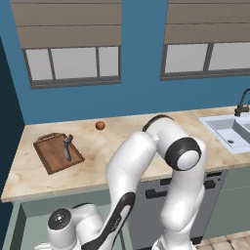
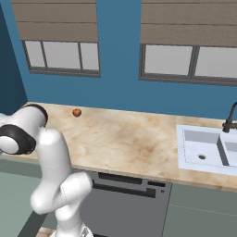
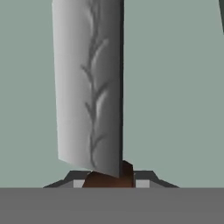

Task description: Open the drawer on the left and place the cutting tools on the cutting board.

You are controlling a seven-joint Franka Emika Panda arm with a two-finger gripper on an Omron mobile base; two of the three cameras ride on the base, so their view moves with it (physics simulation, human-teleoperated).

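In the hand view a broad grey knife blade (image 3: 89,87) with a reddish-brown handle (image 3: 109,178) points away from my gripper (image 3: 109,183), which is shut on that handle. This cutting tool lies against the sage-green inside of the drawer (image 3: 183,87). In the left base view the drawer (image 1: 22,215) stands pulled open under the counter's left end, and my arm (image 1: 122,180) bends down into it. The reddish-brown cutting board (image 1: 51,156) lies on the counter at the left, with a small dark cutting tool (image 1: 67,147) on it.
A small orange-red ball (image 1: 100,125) sits on the marble counter (image 1: 97,146) near the wall. A dark grey panel with a black bar handle (image 1: 156,193) is right of the drawer. The white sink (image 1: 229,132) and black tap (image 1: 241,102) are at the far right.
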